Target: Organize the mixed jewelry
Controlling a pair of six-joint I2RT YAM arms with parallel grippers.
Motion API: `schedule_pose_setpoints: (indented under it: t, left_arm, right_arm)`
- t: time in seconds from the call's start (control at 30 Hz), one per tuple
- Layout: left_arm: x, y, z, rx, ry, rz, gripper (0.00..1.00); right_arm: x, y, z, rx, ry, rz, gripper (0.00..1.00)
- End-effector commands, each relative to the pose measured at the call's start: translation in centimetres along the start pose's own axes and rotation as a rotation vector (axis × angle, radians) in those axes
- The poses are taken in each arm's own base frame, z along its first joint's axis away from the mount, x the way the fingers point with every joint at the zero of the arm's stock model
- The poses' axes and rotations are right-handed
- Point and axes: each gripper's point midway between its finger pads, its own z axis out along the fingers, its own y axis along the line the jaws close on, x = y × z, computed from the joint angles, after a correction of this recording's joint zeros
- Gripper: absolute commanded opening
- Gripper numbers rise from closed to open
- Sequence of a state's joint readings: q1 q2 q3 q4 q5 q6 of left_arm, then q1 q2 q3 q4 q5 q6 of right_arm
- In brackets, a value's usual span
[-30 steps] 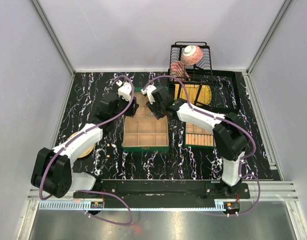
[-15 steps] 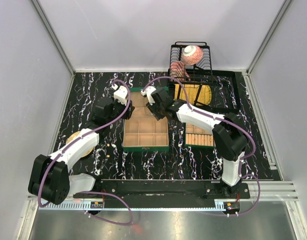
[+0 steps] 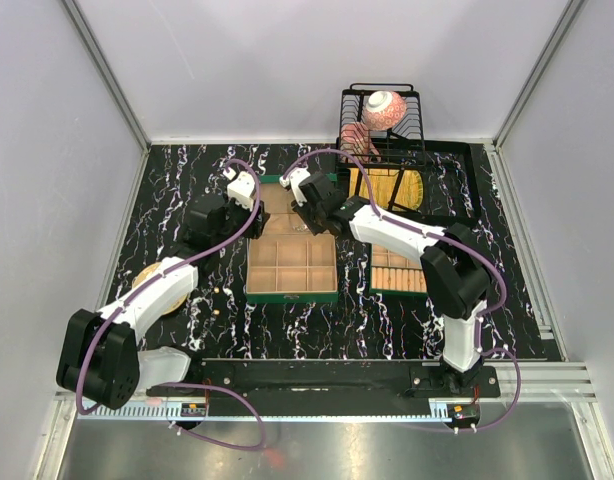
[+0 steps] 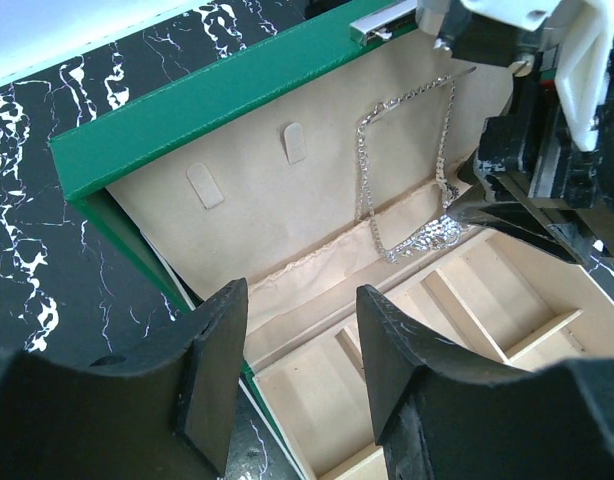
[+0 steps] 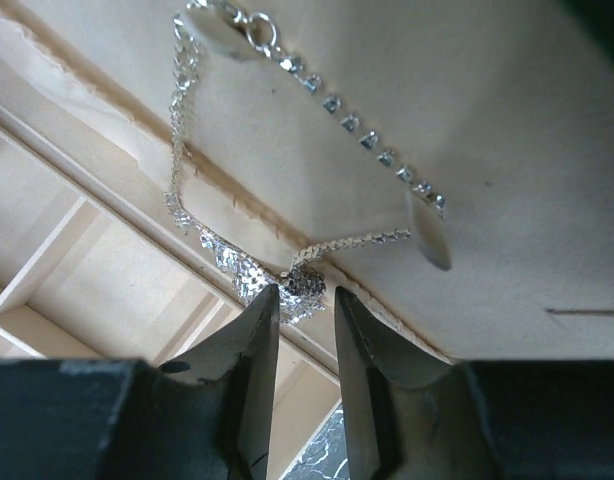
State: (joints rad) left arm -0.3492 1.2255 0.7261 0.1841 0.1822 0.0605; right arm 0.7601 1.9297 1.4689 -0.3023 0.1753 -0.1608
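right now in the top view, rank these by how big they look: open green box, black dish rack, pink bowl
1. black dish rack
2. open green box
3. pink bowl in the rack, clearly smallest

A chain (image 4: 427, 238) hangs on the raised lid (image 4: 257, 200) of the box (image 3: 292, 265); a second box (image 3: 399, 272) lies right, a rack (image 3: 412, 130) behind.

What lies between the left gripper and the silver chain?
Only bare beige lid lining separates the left gripper from the chain; the left wrist view shows it.
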Motion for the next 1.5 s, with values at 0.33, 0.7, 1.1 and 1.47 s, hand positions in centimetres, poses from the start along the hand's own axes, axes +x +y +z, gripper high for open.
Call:
schedule_pose_setpoints:
  t: [0.33, 0.7, 1.1, 1.47]
  left_arm:
    - [-2.4, -0.2, -0.1, 0.019, -0.091, 0.013, 0.51]
    - [-2.2, -0.1, 0.0, 0.016, -0.088, 0.02, 0.51]
    - [-1.2, -0.1, 0.3, 0.069, -0.09, 0.145, 0.5]
    - [0.8, -1.2, 1.7, 0.2, -0.049, 0.342, 0.51]
  right_arm:
    - [-3.2, -0.4, 0.1, 0.04, -0.071, 0.02, 0.19]
    - [-3.6, 0.1, -0.6, 0.014, -0.077, 0.029, 0.03]
    - [-5.3, -0.5, -3.7, 0.009, -0.127, 0.039, 0.0]
    - [-6.7, -0.9, -5.2, 0.013, -0.159, 0.041, 0.0]
